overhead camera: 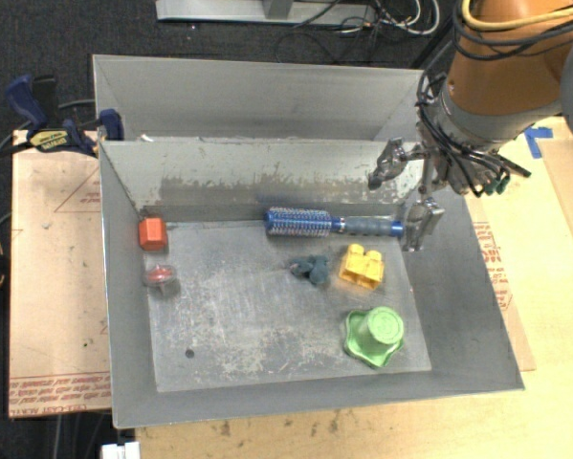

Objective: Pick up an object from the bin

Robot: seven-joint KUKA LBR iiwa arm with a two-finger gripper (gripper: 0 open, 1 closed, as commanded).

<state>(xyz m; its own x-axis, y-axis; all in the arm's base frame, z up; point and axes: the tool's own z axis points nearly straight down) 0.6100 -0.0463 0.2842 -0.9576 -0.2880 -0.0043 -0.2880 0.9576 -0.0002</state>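
Observation:
My gripper [403, 199] hangs open over the bin's right rear, one finger [389, 163] near the back wall and the other finger [418, 226] lower down. Nothing sits between them. Just below it lies a blue hairbrush [329, 224], its handle end pointing right towards the lower finger. A yellow toy brick [362, 267] lies in front of the brush. A small grey-blue figure [312, 271] rests to the left of the brick.
A green cup-shaped piece [373, 336] lies near the front right corner. At the left side sit an orange block [152, 233] and a small clear pinkish piece [160, 277].

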